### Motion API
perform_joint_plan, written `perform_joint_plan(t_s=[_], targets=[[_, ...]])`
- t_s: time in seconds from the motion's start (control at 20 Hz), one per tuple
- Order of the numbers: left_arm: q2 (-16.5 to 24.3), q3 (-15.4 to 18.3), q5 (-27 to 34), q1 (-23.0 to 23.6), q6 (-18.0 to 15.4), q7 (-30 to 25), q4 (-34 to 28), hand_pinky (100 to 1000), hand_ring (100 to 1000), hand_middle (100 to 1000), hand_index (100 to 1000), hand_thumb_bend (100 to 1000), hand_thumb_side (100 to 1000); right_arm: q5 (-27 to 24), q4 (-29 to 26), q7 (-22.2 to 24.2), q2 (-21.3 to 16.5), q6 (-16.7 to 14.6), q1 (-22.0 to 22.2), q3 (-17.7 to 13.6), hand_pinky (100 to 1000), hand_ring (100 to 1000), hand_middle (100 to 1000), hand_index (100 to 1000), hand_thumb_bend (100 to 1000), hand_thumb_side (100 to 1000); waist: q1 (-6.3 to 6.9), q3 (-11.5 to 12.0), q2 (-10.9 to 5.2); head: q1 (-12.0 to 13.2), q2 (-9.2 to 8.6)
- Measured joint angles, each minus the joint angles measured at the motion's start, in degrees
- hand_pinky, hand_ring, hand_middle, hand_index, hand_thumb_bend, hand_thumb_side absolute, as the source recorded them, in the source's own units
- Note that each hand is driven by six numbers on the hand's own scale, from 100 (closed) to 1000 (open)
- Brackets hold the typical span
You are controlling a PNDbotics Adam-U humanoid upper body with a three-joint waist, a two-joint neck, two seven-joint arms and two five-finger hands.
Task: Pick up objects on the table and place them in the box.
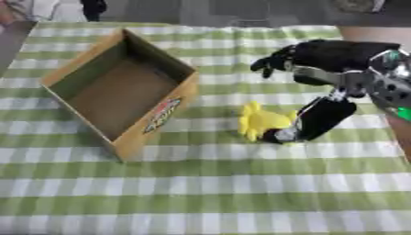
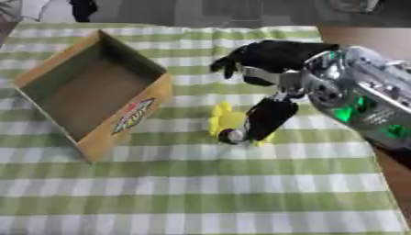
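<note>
Fingers and thumb of the right hand (image 1: 321,69) are spread apart over a yellow toy (image 1: 261,120), which lies on the checked tablecloth (image 1: 241,193) just right of the cardboard box (image 1: 152,121).

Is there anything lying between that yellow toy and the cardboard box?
Nothing: between the yellow toy and the box only bare checked tablecloth shows, clearest in the left eye view.
</note>
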Motion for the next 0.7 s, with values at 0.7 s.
perform_joint_plan(t_s=[0.7], targets=[[-0.04, 0.00, 0.00, -0.14, 0.19, -0.26, 0.00, 686, 615, 598, 710, 100, 895, 5.21, 3.83, -1.64, 0.59, 1.64, 1.94, 3.15, 880, 1000, 828, 973, 465, 501, -0.33, 0.15, 0.51, -0.23, -0.67]])
